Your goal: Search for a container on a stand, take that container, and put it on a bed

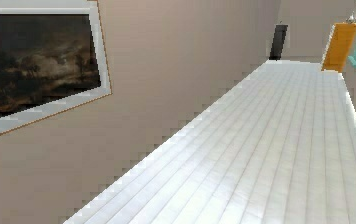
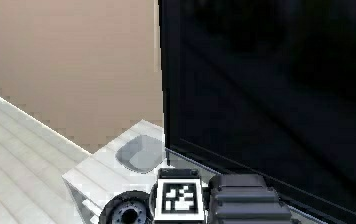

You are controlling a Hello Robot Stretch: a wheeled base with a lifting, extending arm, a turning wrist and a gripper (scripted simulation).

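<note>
Home corridor: framed painting [image 1: 41, 65], plank floor [image 1: 266, 140].

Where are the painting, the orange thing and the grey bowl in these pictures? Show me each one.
painting [image 1: 36, 62]: forward view, middle of its dark canvas.
orange thing [image 1: 336, 48]: forward view, middle of its front face.
grey bowl [image 2: 141, 153]: arm side view, its inner hollow.

Glossy pale plank floor [image 1: 266, 140]; glossy black panel [image 2: 276, 90]
</note>
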